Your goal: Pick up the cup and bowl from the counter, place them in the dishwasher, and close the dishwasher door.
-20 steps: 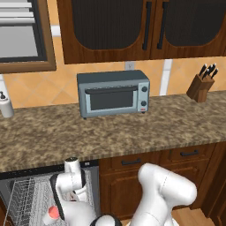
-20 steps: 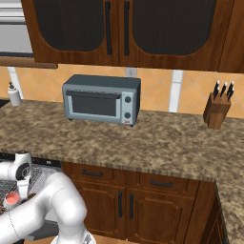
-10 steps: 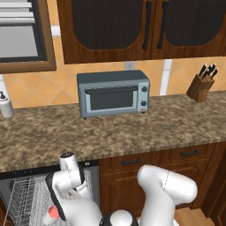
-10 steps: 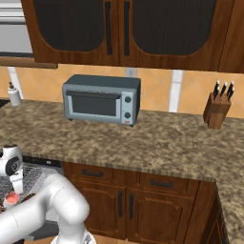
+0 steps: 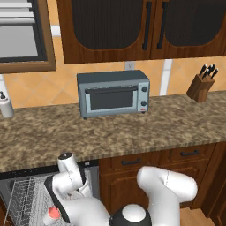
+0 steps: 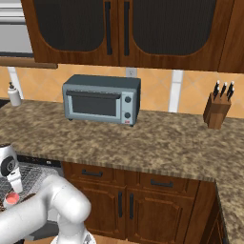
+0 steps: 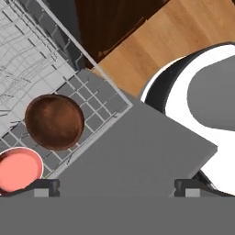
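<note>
Bowl [image 7: 54,121] and cup [image 7: 18,170] sit side by side in the dishwasher [image 7: 32,59] rack, our gripper [image 7: 117,186] hangs wide open and empty above, and we judge the stiff, flat door [image 7: 137,151] best pushed at its outer edge.

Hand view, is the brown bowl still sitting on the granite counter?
No, the bowl sits in the dishwasher's wire rack, beside the cup.

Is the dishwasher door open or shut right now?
Open. The dishwasher door lies flat, the wire rack pulled out over it, holding the bowl and cup.
</note>
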### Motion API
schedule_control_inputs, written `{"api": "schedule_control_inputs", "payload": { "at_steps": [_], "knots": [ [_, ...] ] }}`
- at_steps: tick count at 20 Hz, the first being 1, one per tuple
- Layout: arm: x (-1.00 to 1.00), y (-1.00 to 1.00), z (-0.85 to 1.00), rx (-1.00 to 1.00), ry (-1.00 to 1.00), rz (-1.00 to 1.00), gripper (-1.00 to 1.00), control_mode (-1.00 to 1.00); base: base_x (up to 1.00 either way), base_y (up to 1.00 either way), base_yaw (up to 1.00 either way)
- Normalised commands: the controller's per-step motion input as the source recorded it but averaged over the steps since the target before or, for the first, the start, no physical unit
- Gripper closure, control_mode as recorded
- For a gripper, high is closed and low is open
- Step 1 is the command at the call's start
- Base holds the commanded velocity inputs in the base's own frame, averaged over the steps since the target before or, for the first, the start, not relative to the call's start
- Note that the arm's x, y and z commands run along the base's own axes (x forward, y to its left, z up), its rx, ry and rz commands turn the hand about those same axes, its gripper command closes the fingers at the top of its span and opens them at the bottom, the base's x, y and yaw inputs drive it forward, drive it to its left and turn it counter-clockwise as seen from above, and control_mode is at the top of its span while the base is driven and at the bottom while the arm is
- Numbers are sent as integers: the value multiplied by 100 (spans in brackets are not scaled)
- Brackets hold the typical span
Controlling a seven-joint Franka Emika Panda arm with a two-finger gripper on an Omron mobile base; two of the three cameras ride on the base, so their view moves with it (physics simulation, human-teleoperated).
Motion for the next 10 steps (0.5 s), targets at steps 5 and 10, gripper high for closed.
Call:
{"api": "schedule_control_inputs", "payload": {
  "at_steps": [5, 10],
  "knots": [
    [0, -27, 15, 11, -11, -3, -100, -100, 0, 0, 0],
    [0, -16, 19, 12, -13, 0, -100, -100, 0, 0, 0]
  ]
}}
